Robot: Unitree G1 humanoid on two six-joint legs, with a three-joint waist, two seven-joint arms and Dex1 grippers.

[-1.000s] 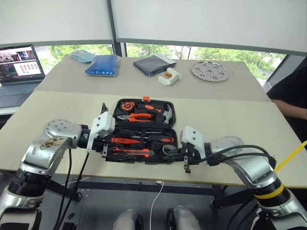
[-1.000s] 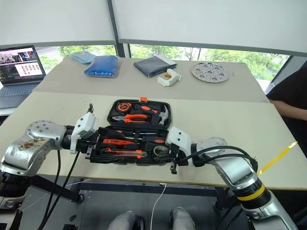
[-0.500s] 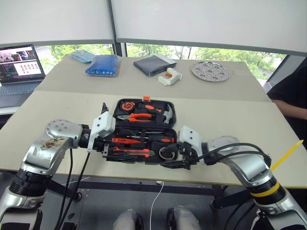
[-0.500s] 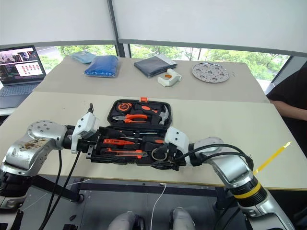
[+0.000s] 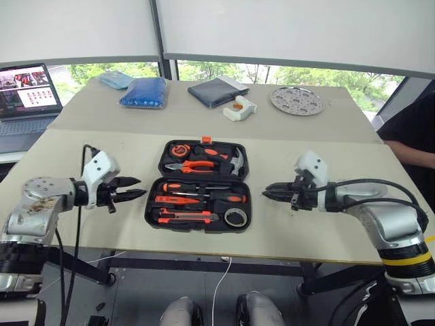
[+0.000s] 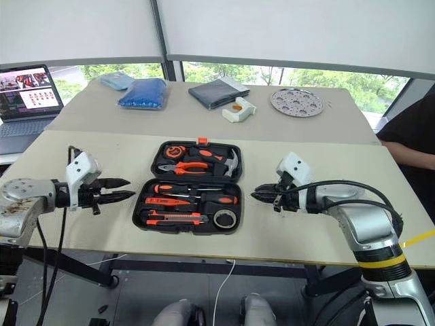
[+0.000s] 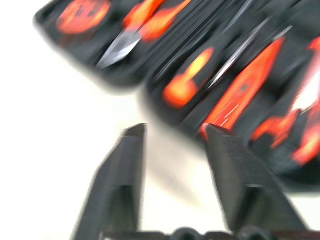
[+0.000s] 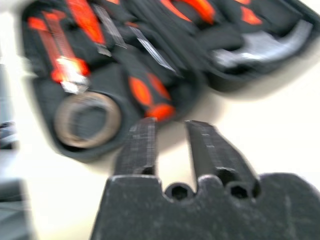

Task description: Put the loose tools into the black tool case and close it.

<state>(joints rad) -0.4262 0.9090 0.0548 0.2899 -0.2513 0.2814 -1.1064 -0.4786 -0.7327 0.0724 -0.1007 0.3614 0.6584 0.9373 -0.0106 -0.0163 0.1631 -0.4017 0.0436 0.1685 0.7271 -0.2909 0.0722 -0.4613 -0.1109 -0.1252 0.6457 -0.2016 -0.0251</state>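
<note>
The black tool case (image 5: 200, 186) is lying open and flat on the near table (image 5: 326, 234), between the two pincers and apart from both. The left gripper (image 5: 136, 189) is hovering just off the case's left edge, pointing toward it, with its two fingers (image 7: 120, 175) standing a little apart and holding nothing. The right gripper (image 5: 266, 190) is hovering just off the case's right edge, pointing back toward it; its fingers (image 8: 142, 147) are drawn nearly together around nothing.

The case half lying nearer the pincers is holding the loose tools in its recesses: two screwdrivers (image 5: 197, 187) with orange-and-black handles lying lengthwise, a utility knife (image 5: 185, 217) along the front edge, and a tape roll (image 5: 235, 217) in the corner closest to the right gripper. A thin tester screwdriver cannot be made out with certainty.

The case half lying farther from the pincers is holding a tape measure (image 5: 179, 150) at the end toward the left gripper, pliers (image 5: 197, 165) in the middle, and a hammer (image 5: 234, 161) at the end toward the right gripper. A small orange latch (image 5: 206, 140) is sitting on the far rim.

Well beyond both pincers, the far table (image 5: 340, 122) is carrying a blue bag (image 5: 145, 92), a dark pouch (image 5: 215, 91), a white holder (image 5: 240, 109) and a perforated metal disc (image 5: 297, 100). A laptop (image 5: 26, 95) is standing open far out past the left gripper.
</note>
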